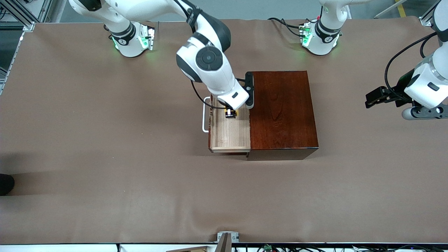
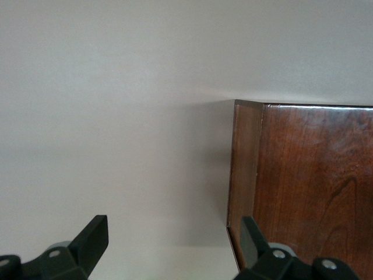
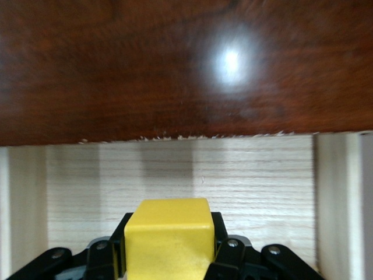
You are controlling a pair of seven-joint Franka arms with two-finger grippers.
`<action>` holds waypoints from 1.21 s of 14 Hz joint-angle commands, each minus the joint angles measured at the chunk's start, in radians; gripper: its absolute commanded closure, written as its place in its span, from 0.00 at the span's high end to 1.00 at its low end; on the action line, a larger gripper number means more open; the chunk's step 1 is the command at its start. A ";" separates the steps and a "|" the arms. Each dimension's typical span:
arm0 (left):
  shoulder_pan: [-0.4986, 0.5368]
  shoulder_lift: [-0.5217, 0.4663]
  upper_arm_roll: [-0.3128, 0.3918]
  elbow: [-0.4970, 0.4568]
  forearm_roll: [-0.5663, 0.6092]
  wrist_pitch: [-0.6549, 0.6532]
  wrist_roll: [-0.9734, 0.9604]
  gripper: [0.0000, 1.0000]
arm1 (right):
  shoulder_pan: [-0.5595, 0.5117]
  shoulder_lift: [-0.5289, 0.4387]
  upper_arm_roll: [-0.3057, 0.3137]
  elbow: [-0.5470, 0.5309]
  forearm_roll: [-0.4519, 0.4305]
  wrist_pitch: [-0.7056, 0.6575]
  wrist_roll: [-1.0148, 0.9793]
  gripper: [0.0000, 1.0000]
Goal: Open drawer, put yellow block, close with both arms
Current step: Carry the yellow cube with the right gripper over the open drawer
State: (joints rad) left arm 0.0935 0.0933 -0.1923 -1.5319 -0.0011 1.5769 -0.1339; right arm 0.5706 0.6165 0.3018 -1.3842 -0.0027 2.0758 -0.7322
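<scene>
The block [image 3: 168,239] is pinched by the right tool [image 1: 230,113] over the open drawer [image 1: 229,134]. The left tool [image 1: 379,97] is held spread, waiting well apart from the drawer.

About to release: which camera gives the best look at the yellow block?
The right wrist view: the yellow block fills its foreground, clamped in the right gripper above the open drawer. The front view shows only a yellow sliver under the arm. The left wrist view shows only the wooden box.
</scene>
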 commanded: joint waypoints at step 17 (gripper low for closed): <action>-0.011 0.013 -0.009 0.006 -0.023 0.032 0.000 1.00 | -0.041 -0.081 -0.001 -0.095 -0.013 0.047 0.000 1.00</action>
State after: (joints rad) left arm 0.0880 0.1061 -0.1959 -1.5323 -0.0011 1.5975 -0.1339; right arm 0.5576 0.6006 0.2926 -1.4549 -0.0034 2.1662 -0.7363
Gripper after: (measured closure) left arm 0.000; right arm 0.000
